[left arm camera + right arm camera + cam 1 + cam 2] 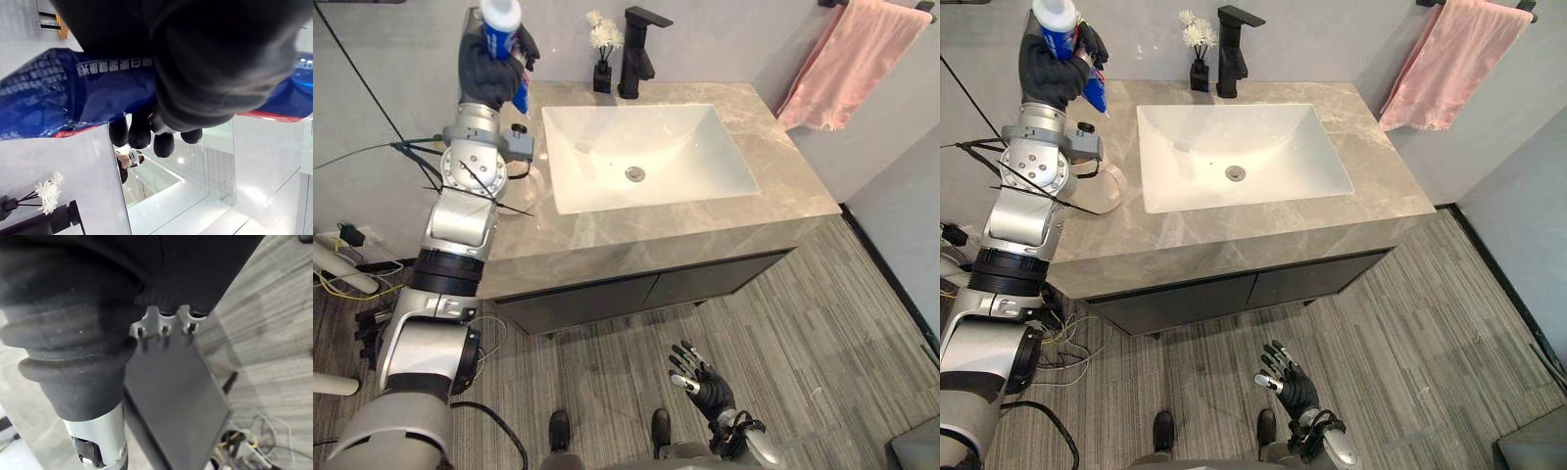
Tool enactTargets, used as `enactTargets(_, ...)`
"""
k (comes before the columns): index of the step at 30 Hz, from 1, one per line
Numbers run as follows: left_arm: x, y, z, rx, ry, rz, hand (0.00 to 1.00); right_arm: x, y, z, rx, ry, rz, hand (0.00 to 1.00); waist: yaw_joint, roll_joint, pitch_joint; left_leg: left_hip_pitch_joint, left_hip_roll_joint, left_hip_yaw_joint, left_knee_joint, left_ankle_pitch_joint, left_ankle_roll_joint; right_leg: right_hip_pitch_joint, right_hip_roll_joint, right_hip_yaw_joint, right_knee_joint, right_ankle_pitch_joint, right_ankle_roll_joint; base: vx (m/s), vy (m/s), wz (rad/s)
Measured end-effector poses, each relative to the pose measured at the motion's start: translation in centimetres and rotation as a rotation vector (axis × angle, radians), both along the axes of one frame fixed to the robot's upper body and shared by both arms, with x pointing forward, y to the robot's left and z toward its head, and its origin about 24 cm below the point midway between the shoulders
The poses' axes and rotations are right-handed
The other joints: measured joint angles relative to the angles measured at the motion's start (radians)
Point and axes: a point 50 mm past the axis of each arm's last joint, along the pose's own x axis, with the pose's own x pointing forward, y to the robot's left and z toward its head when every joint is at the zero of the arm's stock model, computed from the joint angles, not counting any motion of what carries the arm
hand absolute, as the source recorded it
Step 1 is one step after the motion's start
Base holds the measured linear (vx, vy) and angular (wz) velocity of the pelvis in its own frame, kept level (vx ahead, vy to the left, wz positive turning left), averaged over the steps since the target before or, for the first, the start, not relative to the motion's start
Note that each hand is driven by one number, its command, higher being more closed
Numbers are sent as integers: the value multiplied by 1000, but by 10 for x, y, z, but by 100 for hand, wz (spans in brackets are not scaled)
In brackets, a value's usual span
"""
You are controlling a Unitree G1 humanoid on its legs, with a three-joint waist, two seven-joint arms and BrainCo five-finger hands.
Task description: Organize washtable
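Fingers of left hand around glossy, perhaps plastic, blue tube

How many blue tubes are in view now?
1. The blue tube is gripped in the left robot hand, above the counter at its back left corner; others may be hidden.

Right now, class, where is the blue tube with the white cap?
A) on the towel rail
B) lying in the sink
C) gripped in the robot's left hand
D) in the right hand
C: the left hand is curled round the blue tube, raised beside the sink.
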Motion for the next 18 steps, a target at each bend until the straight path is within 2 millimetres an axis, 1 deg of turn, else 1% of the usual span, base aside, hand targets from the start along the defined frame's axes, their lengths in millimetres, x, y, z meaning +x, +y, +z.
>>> enactTargets(6, -2, 7, 2, -22, -12, 15, 100, -1, -1, -1, -5, 4, 4, 0, 8, 1, 0, 0, 0, -2, 0, 0, 0, 2, 0, -1, 0, 0, 0, 0, -1, 1)
enactTargets(10, -9, 9, -8, -22, -10, 10, 100, -1, -2, -1, -12, 3, 9, 0, 14, 1, 1, 1, 0, -5, 0, 0, 0, 5, 0, -4, 0, -1, 0, -1, -1, 1)
enactTargets(15, -10, 15, -20, -33, 20, 27, 100, -2, -3, -2, -25, -1, 30, 0, 17, 1, 1, 4, 0, -11, 0, 1, 0, 11, 0, -9, 0, -2, -2, -14, -2, 2)
enactTargets(18, -10, 14, -22, -42, 27, 22, 100, -2, -3, -2, -25, 0, 30, 0, 19, 1, 1, 4, -1, -18, 0, 1, -1, 14, 0, -17, 0, -3, -3, -15, -3, 6)
